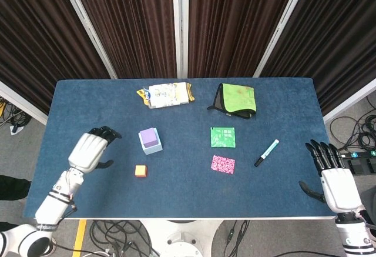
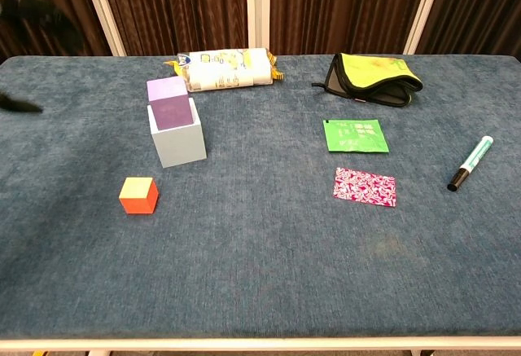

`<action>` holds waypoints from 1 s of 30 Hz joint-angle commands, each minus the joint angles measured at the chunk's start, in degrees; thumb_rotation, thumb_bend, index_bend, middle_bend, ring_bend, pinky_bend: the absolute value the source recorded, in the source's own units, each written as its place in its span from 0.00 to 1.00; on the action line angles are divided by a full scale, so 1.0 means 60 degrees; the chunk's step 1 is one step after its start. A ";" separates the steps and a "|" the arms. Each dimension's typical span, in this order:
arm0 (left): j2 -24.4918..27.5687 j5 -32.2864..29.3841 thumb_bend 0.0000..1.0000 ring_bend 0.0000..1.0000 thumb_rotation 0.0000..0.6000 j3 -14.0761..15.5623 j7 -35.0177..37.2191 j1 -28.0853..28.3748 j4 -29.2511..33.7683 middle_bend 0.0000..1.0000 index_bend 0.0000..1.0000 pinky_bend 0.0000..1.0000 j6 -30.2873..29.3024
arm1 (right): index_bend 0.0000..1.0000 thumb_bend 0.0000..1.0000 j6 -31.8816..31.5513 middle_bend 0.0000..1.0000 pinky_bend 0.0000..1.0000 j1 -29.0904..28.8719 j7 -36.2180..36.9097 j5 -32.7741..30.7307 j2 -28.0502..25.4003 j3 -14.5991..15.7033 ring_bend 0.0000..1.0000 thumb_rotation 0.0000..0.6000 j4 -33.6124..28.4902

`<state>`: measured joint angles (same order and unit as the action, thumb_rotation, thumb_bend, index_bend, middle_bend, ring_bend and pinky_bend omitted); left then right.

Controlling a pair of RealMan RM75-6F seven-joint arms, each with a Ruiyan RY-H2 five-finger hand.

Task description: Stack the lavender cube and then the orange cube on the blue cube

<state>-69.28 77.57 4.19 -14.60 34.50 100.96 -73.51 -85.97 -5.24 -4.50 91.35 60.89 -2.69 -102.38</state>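
No legible writing on snack packet [image 1: 167,94]; left hand [image 1: 89,152] and right hand [image 1: 335,180] both empty, fingers apart.

Bench [image 2: 260,274]: dark blue cloth, faintly mottled.
Lavender cube [image 2: 169,102]: pale purple top, deeper purple side.
Blue cube [image 2: 179,142]: pale, greyish blue.
Orange cube [image 2: 139,195]: orange sides, top lit yellowish.
Snack pack [image 2: 225,69]: white, yellow and blue print, orange ends.
Pouch [image 2: 374,75]: yellow-green, black trim.
Green sachet [image 2: 356,135]: bright green, small white print.
Pink sachet [image 2: 365,186]: magenta, white speckle pattern.
Marker [image 2: 470,163]: white and teal barrel, black cap.
Both robot hands, left [image 1: 89,151] and right [image 1: 336,182]: white backs, black fingers.
Curtains [image 1: 235,22]: dark brown, white posts.
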 commanded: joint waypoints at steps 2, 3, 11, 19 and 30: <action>0.0285 0.2073 0.19 0.32 1.00 0.0965 0.1642 -0.0201 -0.1244 0.48 0.41 0.42 0.0643 | 0.02 0.13 0.0001 0.05 0.00 -0.0008 0.0048 -0.0055 -0.0018 -0.0035 0.00 1.00 -0.0011; 0.0284 0.2333 0.19 0.33 1.00 0.1057 0.1820 -0.0186 -0.1345 0.49 0.42 0.44 0.0689 | 0.02 0.13 0.0004 0.05 0.00 -0.0010 0.0063 -0.0071 -0.0027 -0.0043 0.00 1.00 -0.0015; -0.0632 0.2957 0.19 0.36 1.00 0.0922 0.1844 -0.0403 -0.2035 0.50 0.43 0.48 0.0699 | 0.02 0.13 0.0069 0.05 0.00 -0.0035 0.0050 -0.0075 -0.0026 -0.0025 0.00 1.00 -0.0007; -0.2152 0.1311 0.20 0.36 1.00 -0.0044 0.0946 -0.1029 -0.2202 0.51 0.42 0.46 0.0677 | 0.02 0.13 0.0110 0.05 0.00 -0.0053 0.0062 -0.0157 -0.0034 -0.0050 0.00 1.00 -0.0009; -0.3209 0.0830 0.20 0.36 1.00 -0.0411 0.0819 -0.1228 -0.2848 0.51 0.42 0.45 0.0919 | 0.02 0.13 0.0137 0.05 0.00 -0.0074 0.0041 -0.0170 -0.0015 -0.0052 0.00 1.00 0.0001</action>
<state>-88.21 82.81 1.88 -9.79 27.32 84.09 -68.20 -85.14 -5.68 -4.26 90.33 60.79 -3.00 -102.38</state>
